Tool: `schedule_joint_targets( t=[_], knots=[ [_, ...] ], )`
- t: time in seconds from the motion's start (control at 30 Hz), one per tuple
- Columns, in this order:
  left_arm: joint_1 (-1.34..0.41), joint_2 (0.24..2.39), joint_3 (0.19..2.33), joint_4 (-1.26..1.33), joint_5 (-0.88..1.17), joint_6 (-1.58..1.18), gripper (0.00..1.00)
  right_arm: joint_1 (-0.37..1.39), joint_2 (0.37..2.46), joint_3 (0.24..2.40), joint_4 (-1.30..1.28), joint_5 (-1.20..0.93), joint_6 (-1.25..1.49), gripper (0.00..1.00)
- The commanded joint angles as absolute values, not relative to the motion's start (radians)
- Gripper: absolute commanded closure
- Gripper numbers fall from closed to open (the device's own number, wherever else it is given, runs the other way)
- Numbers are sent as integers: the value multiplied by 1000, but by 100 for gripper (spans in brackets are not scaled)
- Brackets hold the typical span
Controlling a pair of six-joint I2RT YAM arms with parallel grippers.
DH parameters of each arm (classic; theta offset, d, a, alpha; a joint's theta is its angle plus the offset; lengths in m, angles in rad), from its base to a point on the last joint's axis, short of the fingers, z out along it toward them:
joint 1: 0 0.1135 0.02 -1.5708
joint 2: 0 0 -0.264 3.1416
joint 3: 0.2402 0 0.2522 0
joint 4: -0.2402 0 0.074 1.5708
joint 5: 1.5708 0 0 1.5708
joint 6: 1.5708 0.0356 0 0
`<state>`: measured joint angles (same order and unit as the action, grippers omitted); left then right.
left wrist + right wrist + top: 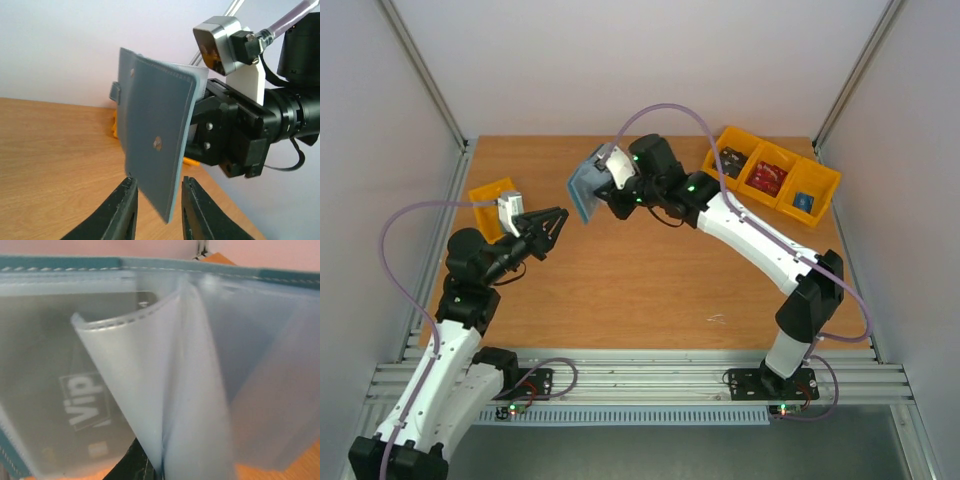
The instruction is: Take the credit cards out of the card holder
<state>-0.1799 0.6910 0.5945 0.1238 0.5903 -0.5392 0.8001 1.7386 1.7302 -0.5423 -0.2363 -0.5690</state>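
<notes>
The teal-blue card holder [585, 185] hangs in the air over the back middle of the table, opened out. My right gripper [611, 192] is shut on its clear plastic sleeves [165, 390]. A grey credit card marked VIP [82, 407] sits inside one sleeve. My left gripper [158, 186] reaches up from the left, open by a small gap. The lower corner of the holder's cover [155, 145] hangs in front of its fingertips without touching either one. I see no red card.
A row of yellow bins [775, 175] with red, black and blue items stands at the back right. Another yellow bin [490, 195] sits at the left edge, behind my left arm. White walls enclose the table.
</notes>
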Motion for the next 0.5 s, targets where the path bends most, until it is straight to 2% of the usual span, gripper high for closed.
schedule_joint_targets(
  t=[0.0, 0.1, 0.27, 0.37, 0.47],
  knots=[
    [-181, 680, 604, 153, 580, -490, 69, 768, 1655, 1718, -536, -462, -587, 99],
    [-181, 683, 606, 161, 597, -478, 54, 768, 1656, 1738, -568, -466, -591, 99],
    [-180, 689, 623, 184, 757, -412, 37, 770, 1679, 1772, -596, -373, -559, 99],
    [-181, 687, 625, 182, 749, -384, 30, 791, 1701, 1806, -621, -342, -562, 99],
    [-181, 690, 630, 189, 717, -392, 31, 825, 1716, 1834, -653, -339, -608, 99]
  ],
)
